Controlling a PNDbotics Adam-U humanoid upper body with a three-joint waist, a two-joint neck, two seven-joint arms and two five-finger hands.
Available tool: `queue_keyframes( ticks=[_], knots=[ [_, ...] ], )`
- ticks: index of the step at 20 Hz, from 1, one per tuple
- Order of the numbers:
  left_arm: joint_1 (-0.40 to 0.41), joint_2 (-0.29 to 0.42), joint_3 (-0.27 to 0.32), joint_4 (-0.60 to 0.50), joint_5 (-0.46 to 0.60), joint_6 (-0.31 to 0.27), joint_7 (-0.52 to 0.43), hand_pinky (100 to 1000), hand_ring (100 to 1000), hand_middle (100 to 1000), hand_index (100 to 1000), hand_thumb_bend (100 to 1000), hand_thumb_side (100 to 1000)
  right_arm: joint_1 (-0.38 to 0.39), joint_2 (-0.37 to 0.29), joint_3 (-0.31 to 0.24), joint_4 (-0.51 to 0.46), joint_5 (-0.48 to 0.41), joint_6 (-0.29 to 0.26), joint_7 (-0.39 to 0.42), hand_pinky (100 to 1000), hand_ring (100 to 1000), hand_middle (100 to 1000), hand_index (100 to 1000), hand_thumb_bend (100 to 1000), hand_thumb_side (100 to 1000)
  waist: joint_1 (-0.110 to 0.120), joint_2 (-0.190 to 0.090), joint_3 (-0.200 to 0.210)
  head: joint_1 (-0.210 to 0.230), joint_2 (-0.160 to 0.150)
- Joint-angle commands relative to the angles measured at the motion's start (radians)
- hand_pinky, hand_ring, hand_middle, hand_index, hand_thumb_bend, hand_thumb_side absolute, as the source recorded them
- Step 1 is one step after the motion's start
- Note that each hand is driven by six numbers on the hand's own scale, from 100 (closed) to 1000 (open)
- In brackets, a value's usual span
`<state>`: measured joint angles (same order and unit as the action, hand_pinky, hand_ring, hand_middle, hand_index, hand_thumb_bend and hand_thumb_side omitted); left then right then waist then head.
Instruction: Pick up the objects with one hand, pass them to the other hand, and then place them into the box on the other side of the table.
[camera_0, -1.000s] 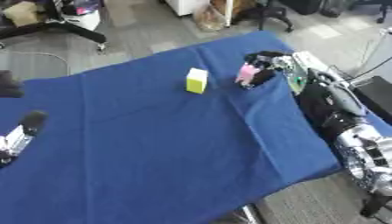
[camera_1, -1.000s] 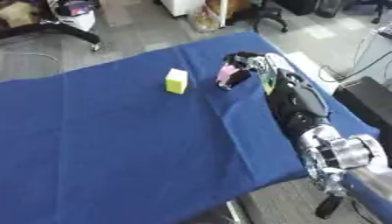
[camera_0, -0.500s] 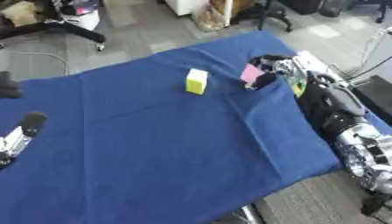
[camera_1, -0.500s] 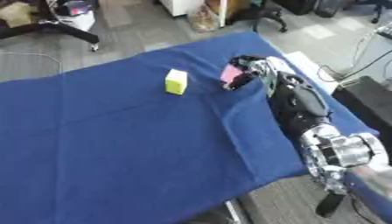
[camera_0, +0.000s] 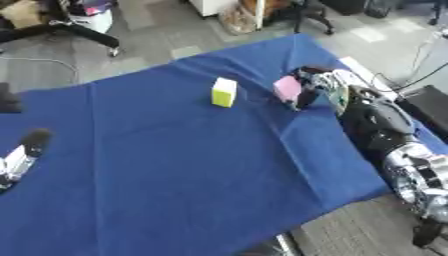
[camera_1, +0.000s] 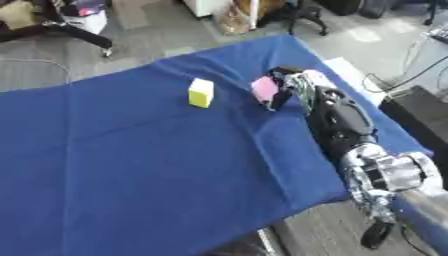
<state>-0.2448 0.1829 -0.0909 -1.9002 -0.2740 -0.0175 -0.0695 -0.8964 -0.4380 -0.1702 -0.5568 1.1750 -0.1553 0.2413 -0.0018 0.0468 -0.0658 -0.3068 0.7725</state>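
The blue-clothed counter (camera_0: 175, 170) lies open from its centre toward 6 and 9 o'clock. One yellow block (camera_0: 224, 92) stands at 12 o'clock. At 2 o'clock the right hand (camera_0: 317, 86), fingers curled round a pink object (camera_0: 287, 88), and its forearm block the right edge. The left hand (camera_0: 19, 155) sits at 9 o'clock by the left edge.

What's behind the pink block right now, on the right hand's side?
The right hand is directly behind the pink block, dark fingers curled round its edge. The block's far face and the palm contact are covered. The yellow block stands apart on the blue cloth.
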Motion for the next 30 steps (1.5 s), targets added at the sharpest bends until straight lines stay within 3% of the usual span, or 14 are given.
queue_keyframes(
  ticks=[1,11,18,23,27,30],
  knots=[
    [-0.007,0.001,-0.001,-0.014,-0.002,-0.002,0.001,874,665,644,798,618,490,-0.021,-0.027,-0.003,-0.055,-0.005,-0.013,-0.041,807,759,593,685,100,100,-0.004,0.003,0.000,-0.001,-0.002],
    [-0.007,0.001,-0.001,-0.011,-0.018,-0.002,0.001,872,664,642,796,613,486,-0.021,-0.012,0.005,-0.242,-0.117,-0.071,-0.055,789,740,575,652,100,100,-0.005,0.000,0.000,0.009,-0.002],
    [-0.011,0.000,-0.011,0.001,-0.053,-0.003,0.001,868,662,645,793,599,477,0.019,0.042,0.040,-0.467,-0.271,-0.111,0.002,781,733,572,640,100,100,-0.005,-0.001,-0.001,0.042,-0.002],
    [-0.024,0.003,-0.037,0.031,-0.100,-0.004,-0.008,865,663,653,790,578,465,0.068,0.121,0.081,-0.667,-0.417,-0.104,0.055,766,718,566,624,100,100,-0.003,-0.004,-0.008,0.147,-0.002],
    [-0.040,-0.003,-0.066,0.068,-0.151,-0.013,-0.012,866,671,661,794,553,452,0.125,0.220,0.119,-0.849,-0.532,-0.048,0.101,750,702,563,615,100,100,0.000,-0.007,-0.016,0.261,-0.002],
    [-0.054,-0.011,-0.095,0.105,-0.194,-0.024,-0.008,865,681,675,802,543,439,0.175,0.305,0.157,-0.963,-0.594,-0.008,0.140,739,691,564,613,100,100,0.001,-0.007,-0.022,0.314,-0.002]
  ],
)
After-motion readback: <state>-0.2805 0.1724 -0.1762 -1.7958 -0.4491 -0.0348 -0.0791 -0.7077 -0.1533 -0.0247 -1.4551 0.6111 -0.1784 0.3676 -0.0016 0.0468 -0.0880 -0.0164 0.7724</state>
